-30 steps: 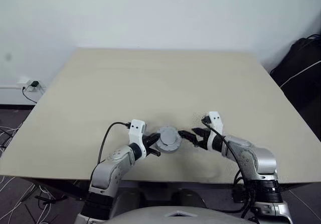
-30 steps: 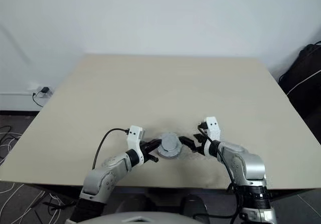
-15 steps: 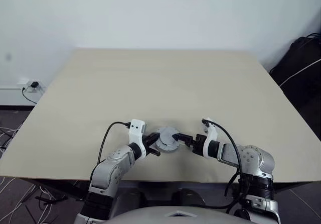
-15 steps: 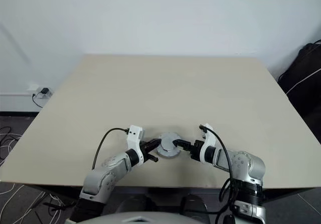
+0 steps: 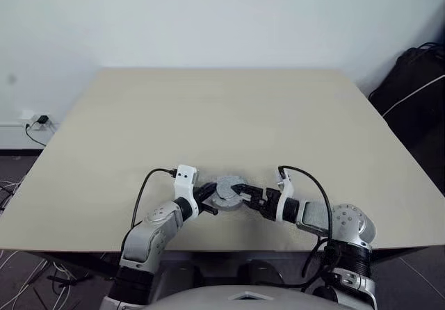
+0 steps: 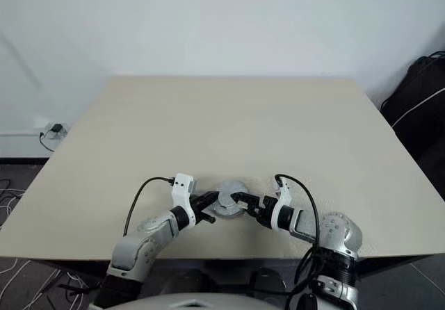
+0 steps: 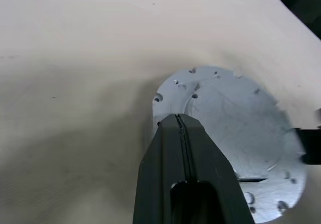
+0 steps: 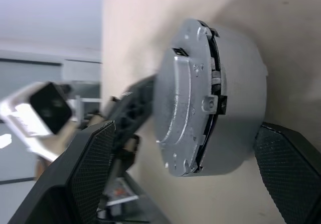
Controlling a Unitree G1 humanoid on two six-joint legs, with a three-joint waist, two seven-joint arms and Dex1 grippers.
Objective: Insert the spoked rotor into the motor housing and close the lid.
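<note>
Head views: the motor housing (image 5: 229, 192) is seen near the table's (image 5: 222, 115) front edge, with the lid (image 6: 229, 196) seated on top. The left gripper (image 5: 206, 197) is pressed shut against the housing's left side. The right gripper (image 5: 243, 192), apart from the housing a second ago, has been brought in and rolled so that its spread jaws straddle the housing.

Left wrist view: closed fingers (image 7: 183, 148) are seen touching the rim of the lid.

Right wrist view: open fingers (image 8: 93, 158) flank the housing; no firm contact can be confirmed.

Spoked rotor: presumably inside.

Meaning: a right-gripper grasp of the housing is judged next.
</note>
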